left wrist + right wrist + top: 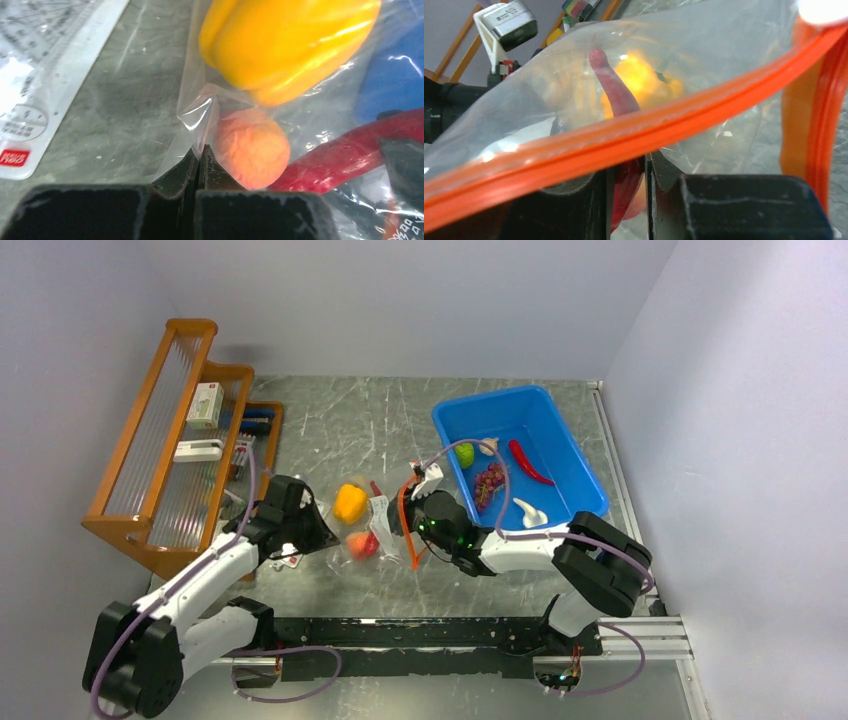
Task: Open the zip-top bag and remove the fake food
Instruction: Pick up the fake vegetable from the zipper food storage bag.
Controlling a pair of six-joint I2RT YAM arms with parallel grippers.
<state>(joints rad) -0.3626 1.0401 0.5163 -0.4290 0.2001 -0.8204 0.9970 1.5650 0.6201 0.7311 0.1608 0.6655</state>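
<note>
From above, the zip-top bag [372, 525] lay on the worktop [340, 420], right between the two tools. The left tool [318, 535] touched one end and the right tool [408, 528] touched the other. Some of the fake food [489, 482] sat in a blue bin [487, 400] behind the right tool.

From the left wrist, we saw the left tool pinched tight on a thin fold of clear bag. A peach [252, 147] sat just past its tips, and a pepper [285, 45] sat further out. The plastic looked thin, soft and slippery, so we thought it could slide out of a small pinch.

From the right wrist, the jaws were close together with a red chilli [611, 85] in the bag beyond them. The orange zip strip [704, 112] crossed just above them. The toys looked light, hard and smooth. We thought the thick strip was the best place to hold the bag.
</note>
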